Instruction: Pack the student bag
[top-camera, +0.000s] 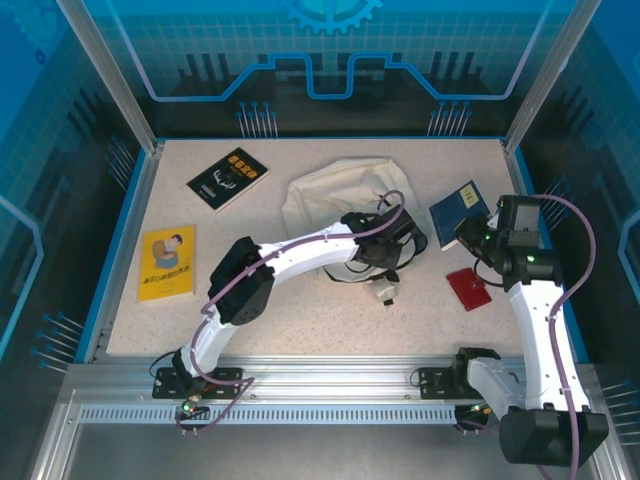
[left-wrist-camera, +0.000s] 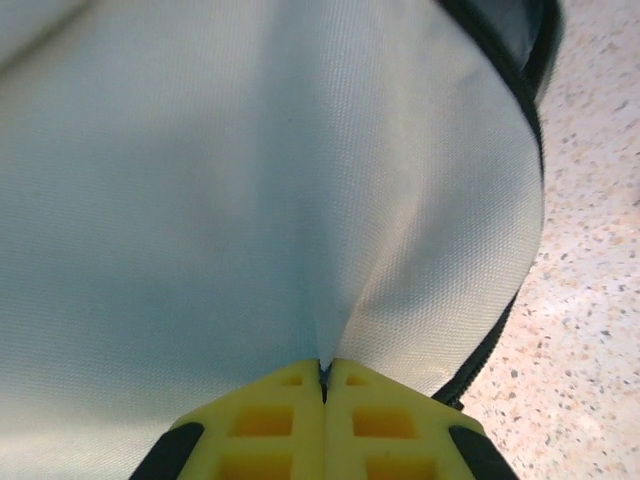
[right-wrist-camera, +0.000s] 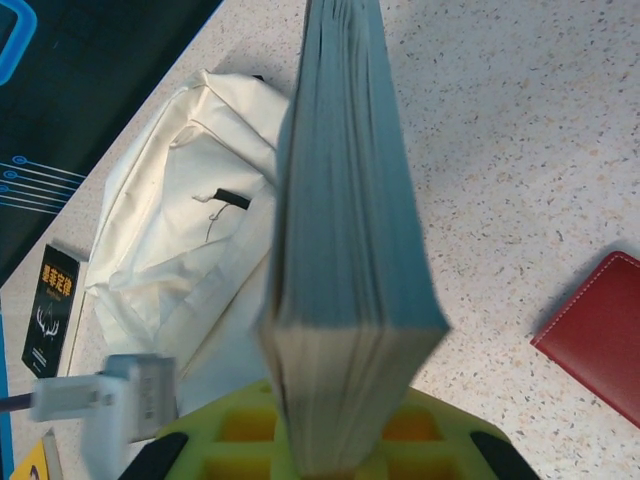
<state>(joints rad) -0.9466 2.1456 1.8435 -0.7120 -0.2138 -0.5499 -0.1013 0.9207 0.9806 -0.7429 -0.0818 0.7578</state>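
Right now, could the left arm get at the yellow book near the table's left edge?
Probably not yet: the left tool is shut on fabric of the cream backpack. The yellow book lies flat and uncovered, so the way looks free after release.

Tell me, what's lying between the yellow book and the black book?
Nothing is. In the top view, the stretch of speckled table between the yellow book and the black book is bare.
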